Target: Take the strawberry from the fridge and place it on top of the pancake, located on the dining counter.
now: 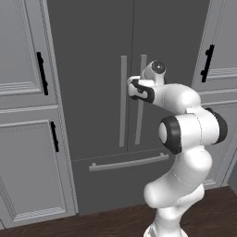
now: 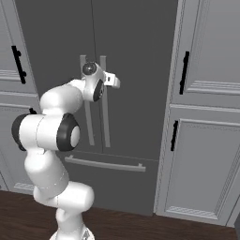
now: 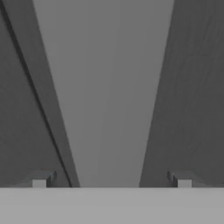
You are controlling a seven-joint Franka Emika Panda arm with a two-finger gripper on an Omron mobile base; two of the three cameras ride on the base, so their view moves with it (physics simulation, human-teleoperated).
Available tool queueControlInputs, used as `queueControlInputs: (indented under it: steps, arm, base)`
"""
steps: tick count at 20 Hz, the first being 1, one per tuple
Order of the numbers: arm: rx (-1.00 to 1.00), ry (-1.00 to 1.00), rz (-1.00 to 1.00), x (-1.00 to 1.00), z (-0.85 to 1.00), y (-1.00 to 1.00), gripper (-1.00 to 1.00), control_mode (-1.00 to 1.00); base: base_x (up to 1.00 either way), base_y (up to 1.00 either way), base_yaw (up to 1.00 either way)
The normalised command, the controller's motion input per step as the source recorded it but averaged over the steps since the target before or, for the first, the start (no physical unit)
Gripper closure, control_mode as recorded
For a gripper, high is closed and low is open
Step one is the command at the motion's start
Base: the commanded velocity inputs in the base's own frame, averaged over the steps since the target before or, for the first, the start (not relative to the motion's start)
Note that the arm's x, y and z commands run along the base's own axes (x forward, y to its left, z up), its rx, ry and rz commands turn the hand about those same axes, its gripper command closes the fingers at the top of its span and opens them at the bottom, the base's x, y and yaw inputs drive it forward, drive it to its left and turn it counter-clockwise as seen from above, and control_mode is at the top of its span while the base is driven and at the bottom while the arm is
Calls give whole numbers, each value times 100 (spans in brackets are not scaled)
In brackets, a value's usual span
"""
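The fridge (image 1: 92, 69) (image 2: 136, 70) stands shut, dark grey with two long light-grey handles. My gripper (image 1: 134, 87) (image 2: 115, 81) is right up against the right door's handle (image 1: 139, 125) (image 2: 106, 123), at its upper part. In the hand view the gripper (image 3: 111, 181) is open, and that handle (image 3: 109, 87) runs up between the two fingertips (image 3: 41, 180), with a gap on each side. The door seam shows as a dark line left of the handle. The strawberry is hidden behind the closed doors. The pancake and the dining counter are out of view.
Lighter grey panelled cabinets (image 1: 23, 139) (image 2: 206, 140) with black handles flank the fridge on both sides. The bottom drawer's horizontal bar (image 1: 129, 163) (image 2: 105, 164) sits below the doors. Dark wood floor (image 1: 92, 222) lies in front.
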Motion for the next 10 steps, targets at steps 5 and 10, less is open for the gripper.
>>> queueControlInputs:
  steps: [5,10]
  arm:
    - [0,-18,0,38,-31,-3,-100,-100]
    - [0,-6,0,19,-4,-4,100,-100]
  base:
    - [0,0,0]
    - [0,0,0]
